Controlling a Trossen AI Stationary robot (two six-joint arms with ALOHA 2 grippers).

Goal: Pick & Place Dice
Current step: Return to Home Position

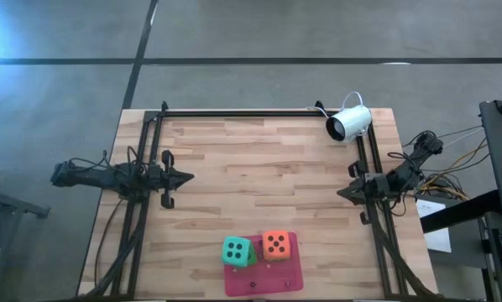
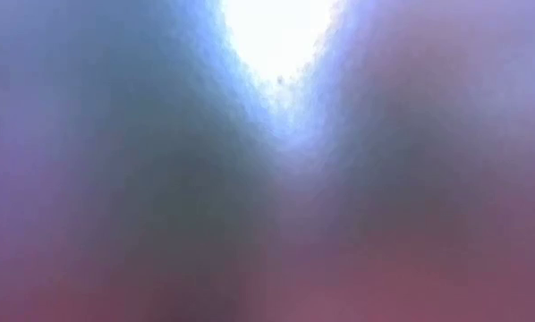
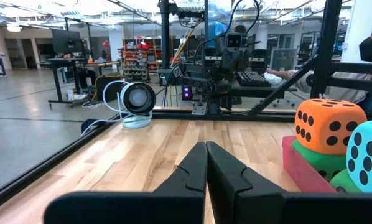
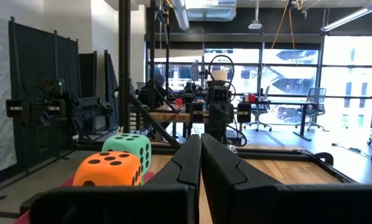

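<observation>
On the pink mat (image 1: pixel 268 277) near the table's front edge stand the dice. The orange-red die (image 1: pixel 275 244) rests on a green die (image 3: pixel 320 160). Beside it, the teal die (image 1: pixel 237 250) rests on another green die (image 3: pixel 343 181). My left gripper (image 1: pixel 188 177) is shut and level at the table's left side, well clear of the dice; the left wrist view shows its fingertips (image 3: pixel 206 146) together. My right gripper (image 1: pixel 342 193) is shut at the right side, its fingers closed (image 4: pixel 200 138), with the orange-red die (image 4: pixel 108 169) and the teal die (image 4: pixel 129 148) ahead of it.
A white camera (image 1: pixel 349 123) stands on the table's far right corner. A black frame rail (image 1: pixel 234 111) runs along the far edge, and rails run down both sides. Bare wood (image 1: pixel 259 168) lies between the two arms. The low view is a blur.
</observation>
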